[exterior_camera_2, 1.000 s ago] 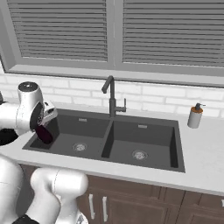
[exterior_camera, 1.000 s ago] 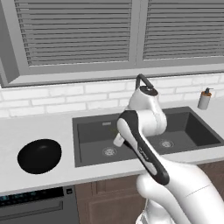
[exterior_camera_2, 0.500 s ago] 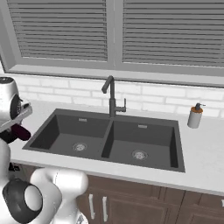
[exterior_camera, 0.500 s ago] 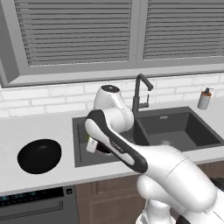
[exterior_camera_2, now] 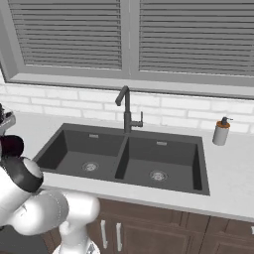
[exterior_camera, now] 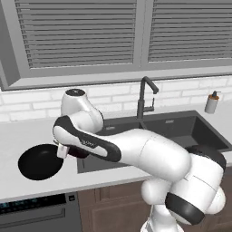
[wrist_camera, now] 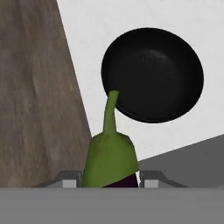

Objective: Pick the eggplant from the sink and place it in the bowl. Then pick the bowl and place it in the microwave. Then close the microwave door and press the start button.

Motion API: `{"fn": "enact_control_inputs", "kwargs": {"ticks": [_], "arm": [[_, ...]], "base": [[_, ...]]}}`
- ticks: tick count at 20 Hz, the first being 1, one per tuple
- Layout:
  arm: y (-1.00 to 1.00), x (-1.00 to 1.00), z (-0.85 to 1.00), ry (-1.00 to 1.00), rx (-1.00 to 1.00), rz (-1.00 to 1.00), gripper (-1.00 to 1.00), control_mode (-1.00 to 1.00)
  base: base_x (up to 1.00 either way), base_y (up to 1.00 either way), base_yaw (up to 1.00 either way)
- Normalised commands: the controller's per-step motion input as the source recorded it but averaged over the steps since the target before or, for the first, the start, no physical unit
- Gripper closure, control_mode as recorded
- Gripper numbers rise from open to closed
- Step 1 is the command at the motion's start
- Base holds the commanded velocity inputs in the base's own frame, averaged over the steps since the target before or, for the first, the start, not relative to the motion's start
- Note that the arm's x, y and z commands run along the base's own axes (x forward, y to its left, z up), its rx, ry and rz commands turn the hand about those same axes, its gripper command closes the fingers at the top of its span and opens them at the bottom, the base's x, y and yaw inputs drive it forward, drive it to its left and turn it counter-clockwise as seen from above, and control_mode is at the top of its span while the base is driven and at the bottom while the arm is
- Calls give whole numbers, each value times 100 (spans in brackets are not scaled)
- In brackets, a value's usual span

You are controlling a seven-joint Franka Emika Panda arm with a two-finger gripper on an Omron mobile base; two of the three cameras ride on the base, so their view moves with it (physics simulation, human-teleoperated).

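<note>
Two fingers (wrist_camera: pixel 109 178) grasp the eggplant (wrist_camera: pixel 110 153); the hand view shows its green stem overlapping the black bowl (wrist_camera: pixel 153 74) on the white tabletop (wrist_camera: pixel 131 26). Base views add sink (exterior_camera_2: pixel 129 158), faucet (exterior_camera_2: pixel 126 106), blinds (exterior_camera: pixel 81 34).

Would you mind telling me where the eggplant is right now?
The eggplant is held in the gripper, above the counter between the sink and the bowl. In the hand view its green stem points toward the bowl's rim.
</note>
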Motion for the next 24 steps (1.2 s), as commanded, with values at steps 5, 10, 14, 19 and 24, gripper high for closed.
{"fn": "enact_control_inputs", "kwargs": {"ticks": [5,10,14,19,24], "arm": [[89,56,-14,2,-6,0,100,-100],[44,63,-28,7,-5,0,100,-100],[25,56,-42,10,0,0,100,-100],[38,41,-49,11,-2,0,100,-100],[37,13,-17,4,-4,-2,100,-100]], "base": [[0,0,0],[0,0,0],[0,0,0],[0,0,0],[0,0,0]]}}
